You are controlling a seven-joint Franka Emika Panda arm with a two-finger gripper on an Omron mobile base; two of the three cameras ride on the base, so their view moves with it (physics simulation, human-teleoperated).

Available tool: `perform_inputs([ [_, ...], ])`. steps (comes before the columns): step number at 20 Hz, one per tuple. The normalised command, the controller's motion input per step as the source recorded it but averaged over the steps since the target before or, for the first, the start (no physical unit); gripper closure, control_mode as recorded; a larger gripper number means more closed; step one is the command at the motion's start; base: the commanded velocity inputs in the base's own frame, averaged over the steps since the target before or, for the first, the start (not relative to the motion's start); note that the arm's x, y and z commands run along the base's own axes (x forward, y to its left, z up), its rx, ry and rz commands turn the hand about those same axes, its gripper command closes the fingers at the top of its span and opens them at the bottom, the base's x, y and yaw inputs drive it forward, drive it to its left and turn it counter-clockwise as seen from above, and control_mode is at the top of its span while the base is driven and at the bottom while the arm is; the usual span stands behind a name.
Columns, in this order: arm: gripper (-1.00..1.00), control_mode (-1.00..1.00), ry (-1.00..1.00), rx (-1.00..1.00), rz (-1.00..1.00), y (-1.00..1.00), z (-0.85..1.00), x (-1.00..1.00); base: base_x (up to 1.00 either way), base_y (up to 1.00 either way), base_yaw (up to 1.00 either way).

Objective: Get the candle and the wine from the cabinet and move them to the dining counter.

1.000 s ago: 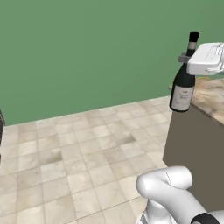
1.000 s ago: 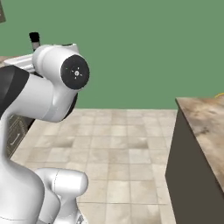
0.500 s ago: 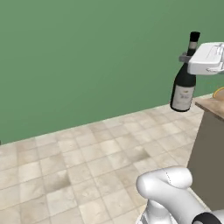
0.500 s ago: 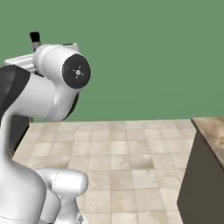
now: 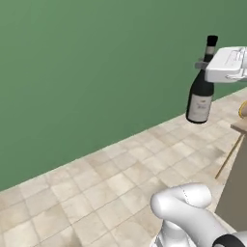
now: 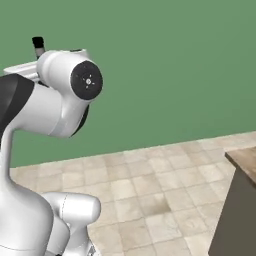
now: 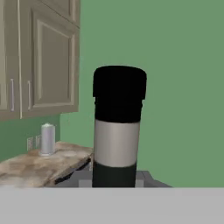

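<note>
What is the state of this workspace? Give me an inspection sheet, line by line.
Surface: the corner of a brown stone counter at the right edge, with the wine bottle not yet over it.
Job's things: the wine bottle is upright and held in the air by its neck. The cabinet doors are closed.
Clutter: a small pale cylinder stands on the worktop below the cabinet; cannot tell whether it is the candle.
Grippers: the gripper has its fingers shut on the bottle neck.
Cables: nothing seen.
Surroundings: a green wall and a beige tiled floor.
</note>
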Motion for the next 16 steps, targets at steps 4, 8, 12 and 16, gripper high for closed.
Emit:
perform_inputs([
  [4, 1.0, 1.0, 0.0, 0.0, 0.0, 0.0, 0.0, 0.0, 0.51, 0.51, -0.81],
  [8, 1.0, 1.0, 0.0, 0.0, 0.0, 0.0, 0.0, 0.0, 0.45, 0.49, -0.82],
  [12, 1.0, 1.0, 0.0, 0.0, 0.0, 0.0, 0.0, 0.0, 0.55, 0.6, -0.79],
  [16, 1.0, 1.0, 0.0, 0.0, 0.0, 0.0, 0.0, 0.0, 0.84, 0.79, -0.7],
])
